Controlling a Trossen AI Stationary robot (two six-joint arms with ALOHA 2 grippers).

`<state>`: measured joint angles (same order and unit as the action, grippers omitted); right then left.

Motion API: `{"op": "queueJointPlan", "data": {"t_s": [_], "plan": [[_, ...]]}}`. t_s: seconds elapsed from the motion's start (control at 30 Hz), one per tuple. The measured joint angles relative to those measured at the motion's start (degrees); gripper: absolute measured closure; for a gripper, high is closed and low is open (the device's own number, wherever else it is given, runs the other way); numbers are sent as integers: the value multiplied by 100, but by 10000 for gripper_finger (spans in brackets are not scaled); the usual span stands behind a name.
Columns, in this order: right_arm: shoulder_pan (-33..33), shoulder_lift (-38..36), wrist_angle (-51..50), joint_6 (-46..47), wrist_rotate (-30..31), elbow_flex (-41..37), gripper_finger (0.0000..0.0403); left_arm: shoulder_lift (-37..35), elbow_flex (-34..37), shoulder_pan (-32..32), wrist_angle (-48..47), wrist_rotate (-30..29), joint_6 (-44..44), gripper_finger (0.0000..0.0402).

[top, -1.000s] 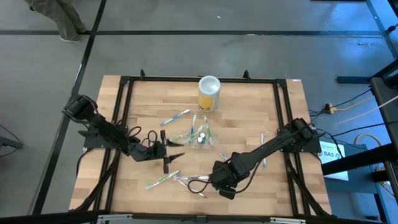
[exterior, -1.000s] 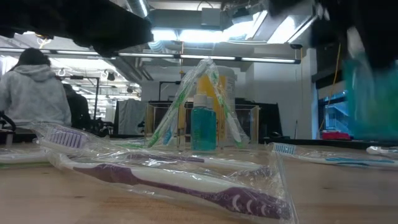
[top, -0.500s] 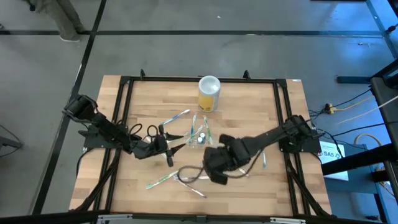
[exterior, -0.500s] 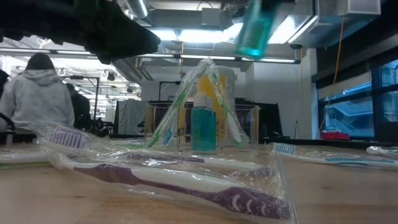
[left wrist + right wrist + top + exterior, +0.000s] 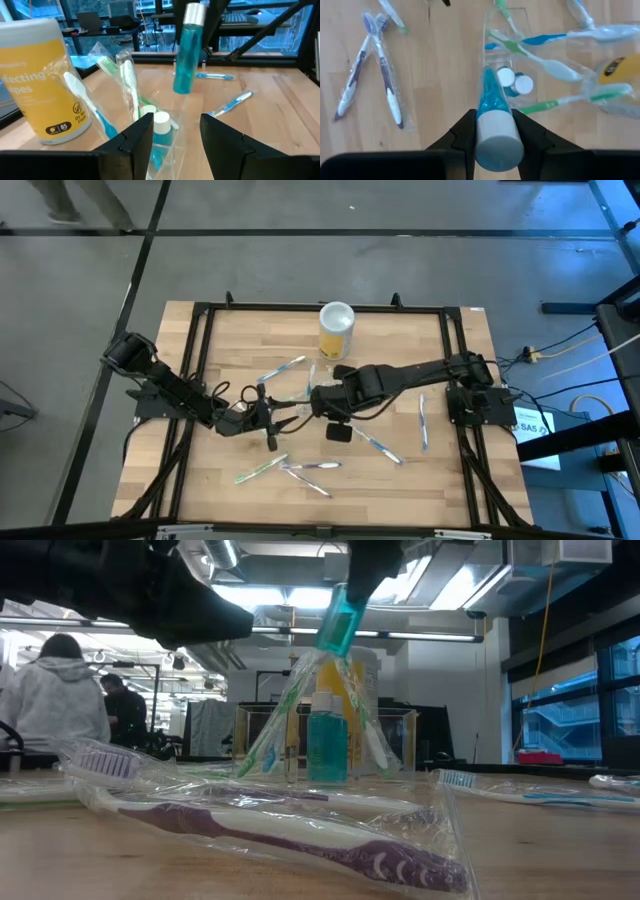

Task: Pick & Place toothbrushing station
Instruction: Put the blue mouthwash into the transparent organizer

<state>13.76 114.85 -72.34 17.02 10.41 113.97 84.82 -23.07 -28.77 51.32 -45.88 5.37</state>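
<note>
From above, the right hand [image 5: 322,402] reached across to the middle of the table [image 5: 450,480], stopping over the station [image 5: 322,395], presumably to lower what it carried straight in. The left hand [image 5: 268,420] waited just beside the station toward the left edge, perhaps to steady it. A canister [image 5: 336,330] stood near the far edge; loose brushes [image 5: 262,470] lay toward the near edge, clear of the drop.

At table height, a teal tube [image 5: 338,622] hung tilted above the station [image 5: 325,745], where a bottle [image 5: 326,740] and leaning brushes already crowded the opening. A wrapped purple brush [image 5: 300,835] lay in front.

The left wrist camera showed that hand's fingers [image 5: 140,137] apart, holding nothing, with the tube [image 5: 188,50] in the air beyond them and the canister [image 5: 42,80] near.

The right wrist camera showed its fingers [image 5: 465,135] clamped on the tube [image 5: 492,112], aimed cap-up over the station [image 5: 506,65]; two caps [image 5: 514,81] and a green brush [image 5: 512,42] crossing inside could block entry.
</note>
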Motion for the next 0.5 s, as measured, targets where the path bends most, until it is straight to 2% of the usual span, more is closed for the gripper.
{"op": "queueJointPlan", "data": {"t_s": [0.2,0.5], "plan": [[-49,0,258,-250,-190,-166,307,0,0,0,-62,16,-6,243],[-248,2,423,-93,-200,-612,307,0,0,0,-60,144,0,243]]}}
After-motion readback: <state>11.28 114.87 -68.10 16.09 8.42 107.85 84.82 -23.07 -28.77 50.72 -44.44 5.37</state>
